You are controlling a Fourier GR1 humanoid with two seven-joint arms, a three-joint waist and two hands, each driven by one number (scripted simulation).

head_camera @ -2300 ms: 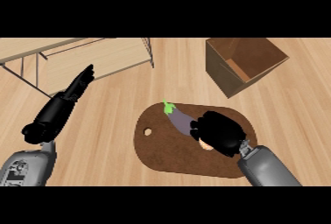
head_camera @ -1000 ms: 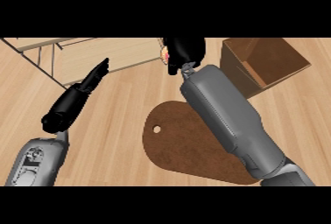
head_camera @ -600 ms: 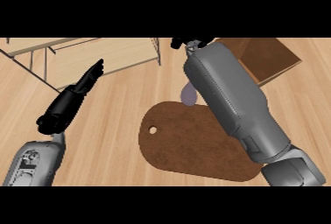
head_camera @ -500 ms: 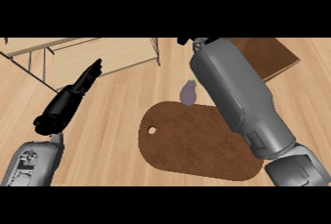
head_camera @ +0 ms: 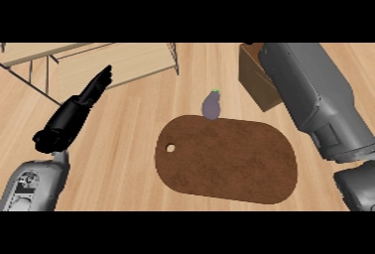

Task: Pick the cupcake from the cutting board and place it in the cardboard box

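The dark brown cutting board (head_camera: 227, 158) lies in the middle of the wooden counter with nothing on its top. No cupcake shows anywhere. The cardboard box (head_camera: 255, 74) stands at the upper right, mostly hidden behind my grey right forearm (head_camera: 311, 99). That forearm runs up over the box and out past the upper edge, so my right hand is out of sight. My left hand (head_camera: 77, 111) rests at the left, open, its fingers straight and pointing away from me.
A small purple eggplant (head_camera: 212, 105) with a green stem lies at the board's far edge. A light wooden rack (head_camera: 88, 62) with slats stands at the upper left, just beyond my left fingertips.
My right arm has swung right, from the middle of the view to over the box, and its hand has passed out beyond the upper edge. The left hand has stayed put.
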